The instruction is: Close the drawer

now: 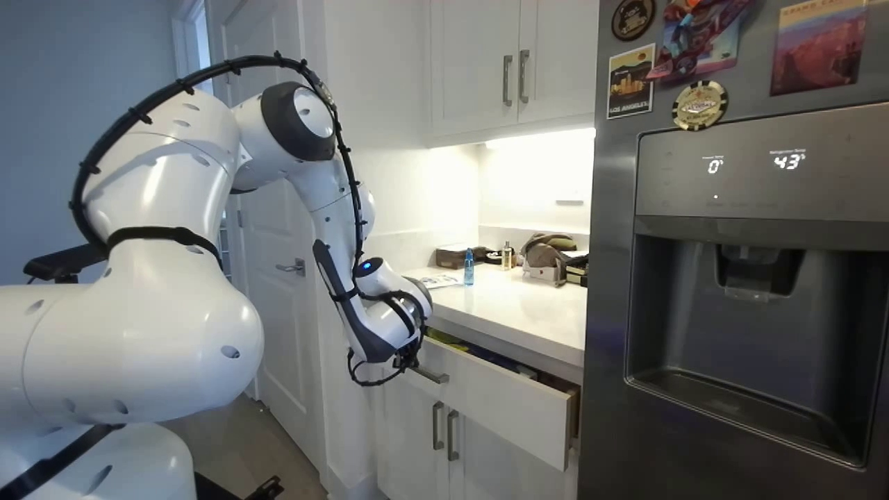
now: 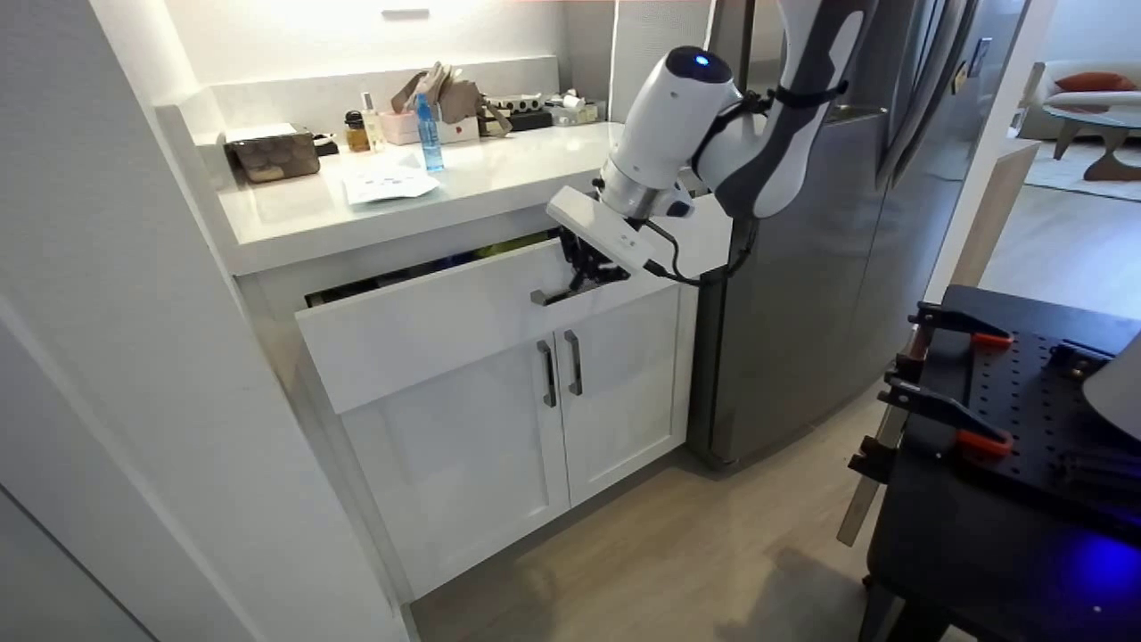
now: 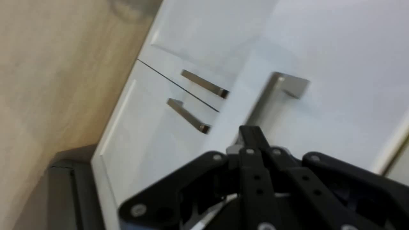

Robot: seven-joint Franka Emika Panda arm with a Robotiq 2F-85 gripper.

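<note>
The white drawer [image 1: 500,406] stands partly open below the counter; its front also shows in the other views [image 2: 428,334] [image 3: 345,105]. Yellow-green and blue items show in its gap, and a wooden inner side [image 1: 574,415] shows at one end. Its metal bar handle [image 1: 432,376] [image 2: 553,297] [image 3: 266,97] is partly covered by my gripper [image 2: 584,283] [image 3: 252,129]. The fingers are shut together, with the tips at the handle in front of the drawer front. I cannot tell whether they touch the handle or front. In an exterior view the gripper [image 1: 405,360] is mostly hidden by the wrist.
Cabinet doors [image 2: 446,464] with vertical handles [image 2: 547,373] are below the drawer. The counter [image 2: 499,174] above holds a blue bottle [image 2: 428,134], papers [image 2: 388,181] and bags. A steel fridge [image 1: 743,347] stands beside the cabinet. A black table [image 2: 1007,499] with clamps is opposite.
</note>
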